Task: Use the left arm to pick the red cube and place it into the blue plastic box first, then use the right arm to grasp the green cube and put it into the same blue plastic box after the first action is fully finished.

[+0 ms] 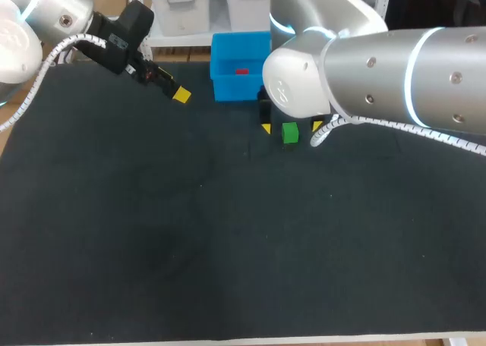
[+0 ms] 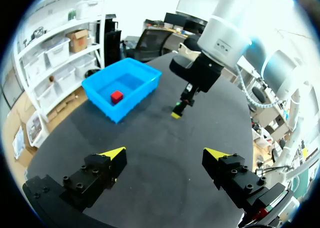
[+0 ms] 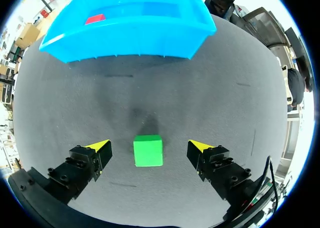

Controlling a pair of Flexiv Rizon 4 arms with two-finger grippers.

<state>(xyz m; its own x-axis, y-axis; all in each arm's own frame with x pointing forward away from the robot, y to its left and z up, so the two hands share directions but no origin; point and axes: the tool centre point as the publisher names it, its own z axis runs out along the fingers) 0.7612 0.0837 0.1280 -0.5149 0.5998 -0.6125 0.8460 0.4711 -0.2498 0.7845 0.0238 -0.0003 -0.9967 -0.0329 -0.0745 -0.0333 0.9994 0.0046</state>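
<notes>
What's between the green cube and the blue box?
Nothing but bare black table cover lies between the small green cube and the blue plastic box, as the right wrist view shows.

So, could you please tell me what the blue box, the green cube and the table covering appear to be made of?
Blue box: likely moulded plastic, smooth and slightly glossy, with a thin rim.
Green cube: uniform matte colour, crisp edges; plastic or painted wood, unclear.
Table covering: dark, matte, finely textured; probably fabric or rubber mat.
</notes>
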